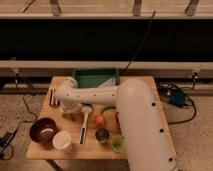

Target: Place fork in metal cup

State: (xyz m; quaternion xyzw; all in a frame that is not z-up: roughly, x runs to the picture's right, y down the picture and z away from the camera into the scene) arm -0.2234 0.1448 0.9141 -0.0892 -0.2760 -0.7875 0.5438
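Note:
My white arm reaches from the lower right across the wooden table (135,85). Its gripper (69,109) hangs low over the left half of the table, just left of the long white utensil (84,126). The fork is hidden; I cannot make it out under or around the gripper. The metal cup (102,134) is small and dark. It stands upright near the front edge, right of the white utensil's handle and well apart from the gripper. A light-green cup (118,144) stands just right of it.
A green tray (95,78) sits at the back of the table. A dark red bowl (42,130) and a white cup (62,141) stand at the front left. An orange round object (99,120) lies behind the metal cup. Thin dark items (52,97) lie at the left edge.

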